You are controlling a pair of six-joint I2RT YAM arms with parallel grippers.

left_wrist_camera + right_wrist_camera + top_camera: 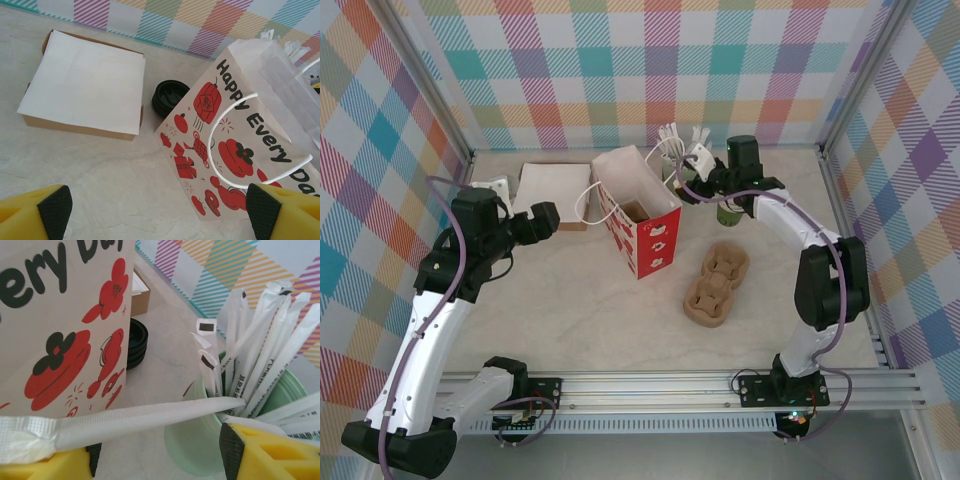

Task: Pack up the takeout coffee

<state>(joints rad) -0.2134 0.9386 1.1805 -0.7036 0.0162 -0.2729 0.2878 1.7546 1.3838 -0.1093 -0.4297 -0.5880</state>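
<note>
- Nearest, one pulp cup tray [718,285] lay on the counter [570,310].
- Left jaws hung wide and empty beside the paper bag [638,222].
- The coffee cup [729,213] stood right of the bag, under the right arm.
- Right jaws stood apart at the stirrer pot [190,445], one wrapped stick [140,422] across a finger.

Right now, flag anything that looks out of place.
One wrapped stirrer lies sideways across the right gripper, resting on one finger, while the other stirrers stand in the pot.
</note>
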